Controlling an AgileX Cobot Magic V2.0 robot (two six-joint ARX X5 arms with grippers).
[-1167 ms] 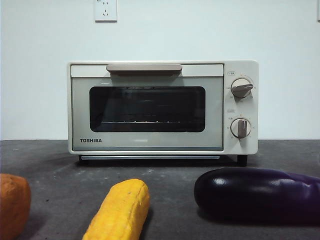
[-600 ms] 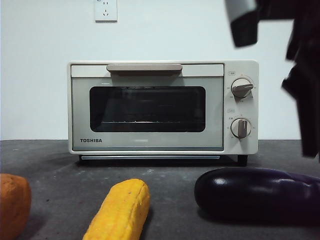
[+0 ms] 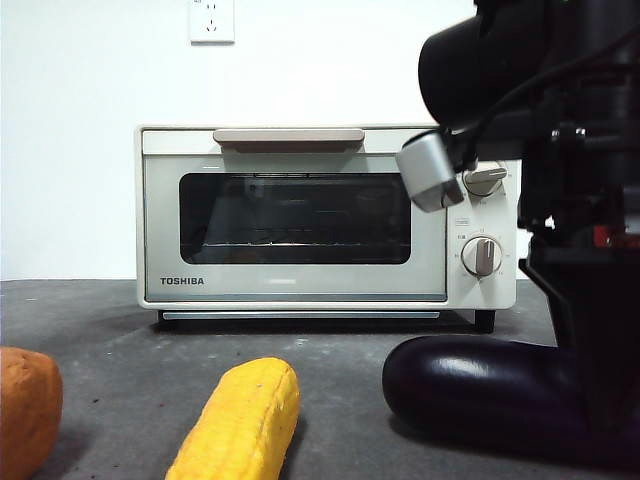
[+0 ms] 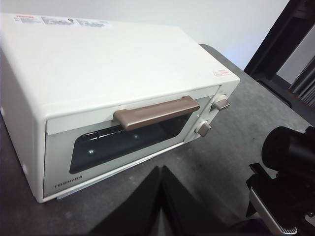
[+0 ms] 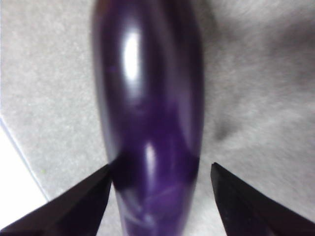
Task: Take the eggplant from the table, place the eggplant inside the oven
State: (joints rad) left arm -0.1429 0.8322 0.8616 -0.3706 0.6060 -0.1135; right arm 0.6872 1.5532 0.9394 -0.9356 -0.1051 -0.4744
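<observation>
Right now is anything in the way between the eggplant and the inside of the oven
Yes. The oven door is shut, its handle up against the top, so the rack is closed off. The eggplant lies on the table in front, the right tool open astride it.

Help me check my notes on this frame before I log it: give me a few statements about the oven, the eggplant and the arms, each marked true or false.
1. The oven door is shut. True.
2. The right end effector has its jaws spread on either side of the eggplant. True.
3. The eggplant lies inside the oven. False: it lies on the table in front of the oven.
4. The left end effector holds the oven's handle. False: its jaws are together, short of the handle.
5. A yellow corn cob lies on the table beside the eggplant. True.
</observation>
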